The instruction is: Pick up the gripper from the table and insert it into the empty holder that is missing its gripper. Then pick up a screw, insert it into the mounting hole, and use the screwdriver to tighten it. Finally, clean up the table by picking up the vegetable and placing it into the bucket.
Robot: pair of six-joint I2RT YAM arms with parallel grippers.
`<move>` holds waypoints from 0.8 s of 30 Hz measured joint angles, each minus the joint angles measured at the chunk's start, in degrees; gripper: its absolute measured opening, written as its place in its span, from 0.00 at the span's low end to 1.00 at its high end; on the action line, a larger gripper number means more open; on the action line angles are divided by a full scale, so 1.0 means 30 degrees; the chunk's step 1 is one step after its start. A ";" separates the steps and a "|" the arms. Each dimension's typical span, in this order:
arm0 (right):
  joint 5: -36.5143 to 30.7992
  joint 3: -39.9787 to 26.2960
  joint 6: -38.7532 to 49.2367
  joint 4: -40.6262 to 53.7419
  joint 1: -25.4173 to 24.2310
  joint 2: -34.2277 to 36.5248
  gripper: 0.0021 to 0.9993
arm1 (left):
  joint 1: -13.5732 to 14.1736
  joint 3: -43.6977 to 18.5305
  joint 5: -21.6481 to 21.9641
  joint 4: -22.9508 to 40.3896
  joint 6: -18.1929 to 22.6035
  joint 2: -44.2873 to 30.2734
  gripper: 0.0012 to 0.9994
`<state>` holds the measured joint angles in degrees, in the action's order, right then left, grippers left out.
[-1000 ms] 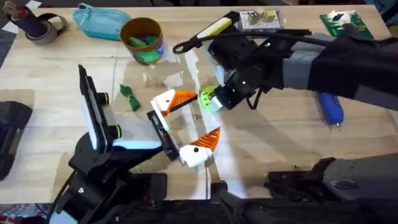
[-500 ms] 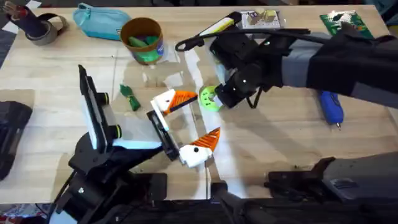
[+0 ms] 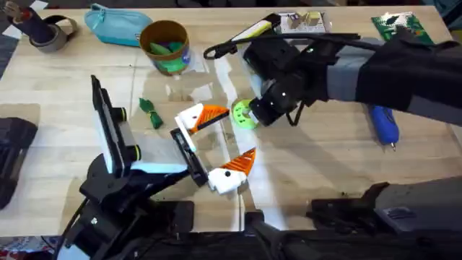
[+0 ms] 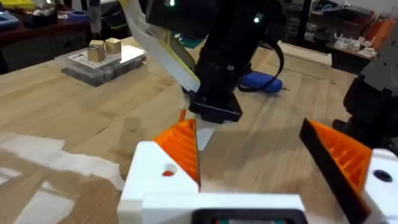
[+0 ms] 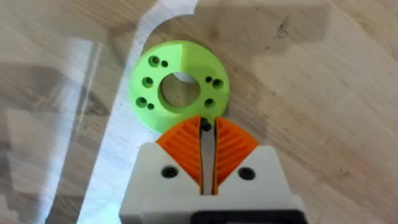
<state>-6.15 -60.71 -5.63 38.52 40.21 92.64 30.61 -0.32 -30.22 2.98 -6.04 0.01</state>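
Note:
The gripper (image 3: 201,116), white with an orange ribbed tip, sits in the holder as one finger of my left gripper (image 3: 216,143); its mounting hole (image 4: 168,172) shows no dark screw. The twin finger (image 3: 232,170) carries a dark dot. That left gripper is wide open with nothing in it. My right gripper (image 5: 207,127) hovers over the lime-green dish (image 5: 179,84), fingers nearly shut with nothing between them. The blue screwdriver (image 3: 385,124) lies at the right. The green vegetable (image 3: 151,112) rests left of centre. The bucket (image 3: 166,45) stands at the back.
A teal pouch (image 3: 115,25) and a tape roll (image 3: 47,32) lie at the back left. A clear box (image 3: 302,23), a yellow-black tool (image 3: 245,35) and a green circuit board (image 3: 401,27) are at the back right. A clear plastic sheet covers the centre.
My right gripper and the lime-green dish under it have stayed in place. The left arm has not moved.

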 joint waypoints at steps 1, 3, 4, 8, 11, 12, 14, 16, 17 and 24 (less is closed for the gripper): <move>0.0000 0.0000 0.0000 0.0000 0.0000 0.0000 0.10 | 0.0000 0.0000 0.0000 0.0000 0.0000 0.0000 0.99; 0.0000 0.0000 0.0000 0.0000 0.0000 0.0000 0.09 | 0.0000 0.0000 0.0000 0.0000 0.0000 0.0000 0.99; 0.0000 0.0000 0.0000 0.0000 0.0000 0.0000 0.09 | 0.0000 0.0000 0.0000 0.0000 0.0000 0.0000 0.99; 0.0000 0.0000 0.0000 0.0000 0.0000 0.0003 0.10 | 0.0000 0.0000 0.0000 0.0000 0.0000 0.0000 0.99; 0.0000 0.0000 0.0000 0.0000 0.0000 0.0024 0.10 | 0.0000 0.0000 0.0000 0.0000 0.0000 0.0000 0.99; 0.0000 0.0000 0.0000 -0.0013 0.0000 0.0083 0.10 | 0.0000 0.0000 0.0000 0.0000 0.0000 0.0000 0.99; -0.0008 0.0000 -0.0016 -0.0044 0.0000 0.0363 0.07 | 0.0000 0.0000 0.0000 0.0000 0.0000 0.0000 0.99; -0.0010 -0.0051 -0.0031 -0.0090 0.0000 0.0554 0.01 | 0.0000 0.0000 0.0000 0.0000 0.0000 0.0000 0.99; -0.0015 -0.0051 -0.0007 -0.0109 0.0000 0.0554 0.01 | 0.0000 0.0000 0.0000 0.0000 0.0000 0.0000 0.99; -0.0083 -0.0061 0.0000 -0.0052 0.0007 0.0554 0.01 | 0.0000 0.0000 0.0000 0.0000 0.0000 0.0000 0.99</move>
<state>-6.40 -60.89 -5.63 38.37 40.23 94.30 30.61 -0.32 -30.22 2.98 -6.04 0.01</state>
